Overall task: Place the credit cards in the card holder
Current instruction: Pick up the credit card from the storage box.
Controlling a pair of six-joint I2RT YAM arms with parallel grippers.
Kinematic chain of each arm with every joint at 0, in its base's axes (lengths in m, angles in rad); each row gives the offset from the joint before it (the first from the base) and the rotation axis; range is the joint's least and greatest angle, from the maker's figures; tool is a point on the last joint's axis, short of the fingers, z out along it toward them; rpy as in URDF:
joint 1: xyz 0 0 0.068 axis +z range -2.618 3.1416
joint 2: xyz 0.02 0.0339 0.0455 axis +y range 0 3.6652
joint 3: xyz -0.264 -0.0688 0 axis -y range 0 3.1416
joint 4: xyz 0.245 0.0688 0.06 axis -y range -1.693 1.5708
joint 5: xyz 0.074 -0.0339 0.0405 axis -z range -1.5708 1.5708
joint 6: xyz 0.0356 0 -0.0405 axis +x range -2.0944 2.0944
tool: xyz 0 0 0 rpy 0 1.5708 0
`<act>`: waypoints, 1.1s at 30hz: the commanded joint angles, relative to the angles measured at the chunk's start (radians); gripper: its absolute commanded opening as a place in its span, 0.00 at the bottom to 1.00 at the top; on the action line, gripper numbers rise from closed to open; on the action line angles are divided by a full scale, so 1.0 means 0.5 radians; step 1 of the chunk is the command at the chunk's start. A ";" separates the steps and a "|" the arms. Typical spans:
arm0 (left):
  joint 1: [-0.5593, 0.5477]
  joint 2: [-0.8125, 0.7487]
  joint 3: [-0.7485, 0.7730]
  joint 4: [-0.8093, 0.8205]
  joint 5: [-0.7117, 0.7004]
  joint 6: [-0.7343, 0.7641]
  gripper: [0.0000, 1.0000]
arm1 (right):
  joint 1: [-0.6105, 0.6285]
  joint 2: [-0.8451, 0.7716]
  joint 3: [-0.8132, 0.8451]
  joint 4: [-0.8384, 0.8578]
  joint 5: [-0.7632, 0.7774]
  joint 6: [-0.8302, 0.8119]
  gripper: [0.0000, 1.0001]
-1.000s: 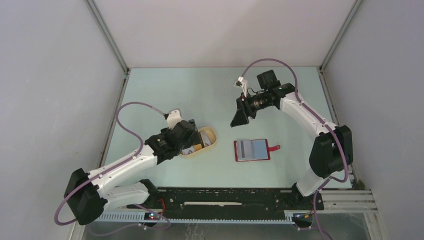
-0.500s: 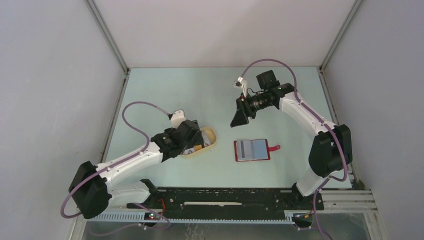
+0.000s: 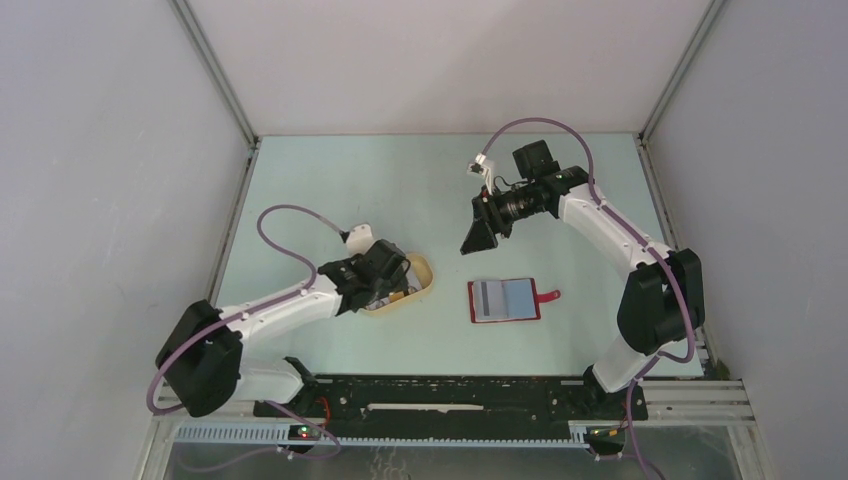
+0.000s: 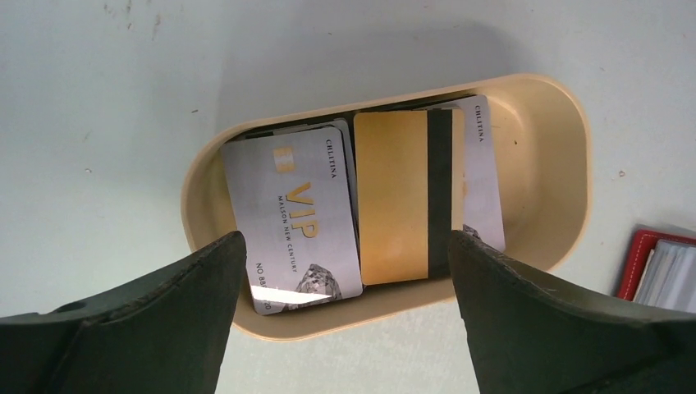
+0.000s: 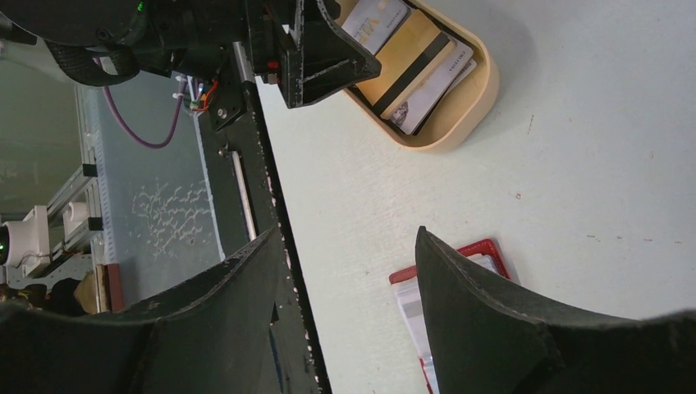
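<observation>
The credit cards lie in a beige oval tray: a silvery VIP card, an orange-gold card with a dark stripe and another silvery card under it. My left gripper hovers right over the tray, open wide, holding nothing. The red card holder lies open flat to the tray's right, with a grey-striped card on its left half. My right gripper hangs open above and behind the card holder, well off the table.
The black rail with both arm bases runs along the near edge. Grey walls close in the table at the left, right and back. The left arm's purple cable loops above the tray's left side.
My left arm has swung its elbow to the right and lowered the gripper a little toward the tray. The right arm and the card holder have not moved.
</observation>
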 commanded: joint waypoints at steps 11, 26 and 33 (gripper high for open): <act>0.014 0.238 0.131 -0.172 -0.175 -0.277 0.98 | -0.005 -0.004 0.011 -0.004 -0.023 -0.040 0.70; 0.040 0.296 0.117 -0.100 -0.124 -0.264 0.92 | -0.013 -0.001 0.011 -0.007 -0.028 -0.042 0.70; 0.072 0.317 0.083 0.010 -0.032 -0.218 0.90 | -0.016 -0.004 0.012 -0.006 -0.035 -0.043 0.70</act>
